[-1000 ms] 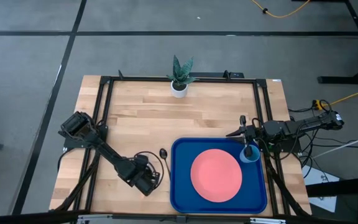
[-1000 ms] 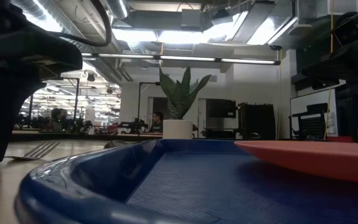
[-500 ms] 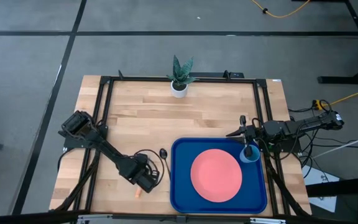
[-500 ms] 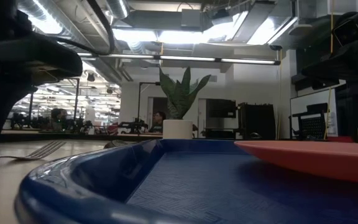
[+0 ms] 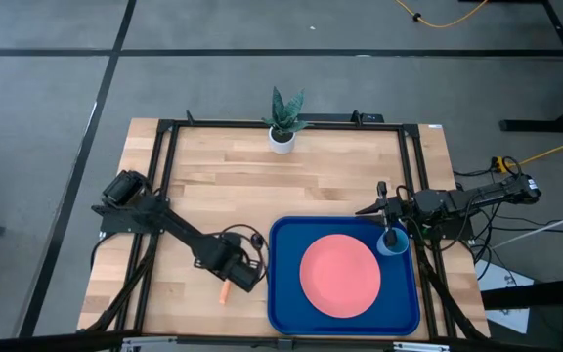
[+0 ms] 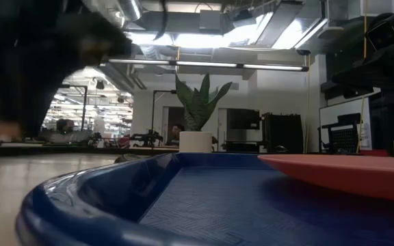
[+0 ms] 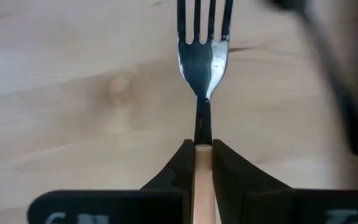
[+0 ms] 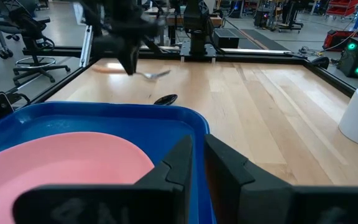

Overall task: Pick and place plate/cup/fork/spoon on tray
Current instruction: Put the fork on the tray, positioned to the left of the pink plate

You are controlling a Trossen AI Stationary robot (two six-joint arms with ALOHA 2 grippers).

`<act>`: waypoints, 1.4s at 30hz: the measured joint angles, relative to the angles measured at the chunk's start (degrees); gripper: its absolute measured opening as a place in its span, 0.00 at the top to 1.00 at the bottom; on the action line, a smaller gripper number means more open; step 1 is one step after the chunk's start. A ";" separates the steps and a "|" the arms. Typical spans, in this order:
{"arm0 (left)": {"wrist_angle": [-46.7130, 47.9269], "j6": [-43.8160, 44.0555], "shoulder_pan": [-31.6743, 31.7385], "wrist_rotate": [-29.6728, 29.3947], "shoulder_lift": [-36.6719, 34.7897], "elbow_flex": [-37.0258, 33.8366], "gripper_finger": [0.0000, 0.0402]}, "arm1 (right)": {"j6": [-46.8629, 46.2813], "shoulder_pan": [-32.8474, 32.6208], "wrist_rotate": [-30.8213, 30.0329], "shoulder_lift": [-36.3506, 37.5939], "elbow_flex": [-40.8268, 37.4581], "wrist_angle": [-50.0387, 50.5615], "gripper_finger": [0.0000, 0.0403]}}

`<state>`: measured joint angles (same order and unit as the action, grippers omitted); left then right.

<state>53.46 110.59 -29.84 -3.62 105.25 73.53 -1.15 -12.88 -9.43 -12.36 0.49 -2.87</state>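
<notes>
Left wrist view: left gripper (image 7: 203,163) is clamped on the fork (image 7: 203,46) by its tan handle, tines forward, likely for carrying to the tray (image 5: 283,293).
Fork place: near the bench's front edge, beside the tray's left rim.
Right gripper (image 5: 391,235): shut above the tray's far edge, clear of the cup.
Spoon: on the table just right of the left gripper.

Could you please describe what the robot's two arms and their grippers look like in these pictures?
Both arms are slim, dark, jointed links with loose black cables looping beside them. The left gripper has two black, wedge-shaped fingers that taper toward their tips, with faint pale lettering on the body behind them. The right gripper has the same matte black tapered fingers, seen in its own wrist view. No coloured markings show on either arm.
</notes>
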 joint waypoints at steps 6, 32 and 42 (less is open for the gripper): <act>7.74 1.64 1.18 -4.13 -0.07 9.87 0.94 | 0.00 0.00 0.00 0.02 0.00 -0.01 0.89; 11.20 -1.10 5.39 -7.88 26.34 43.83 0.94 | 0.00 0.00 0.01 0.02 0.00 0.00 0.89; 10.16 -0.15 5.57 -9.43 30.11 43.93 0.94 | -0.01 0.01 0.00 0.02 0.00 -0.02 0.89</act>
<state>63.62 110.44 -24.27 -13.05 135.36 117.47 -1.16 -12.87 -9.43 -12.34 0.49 -2.90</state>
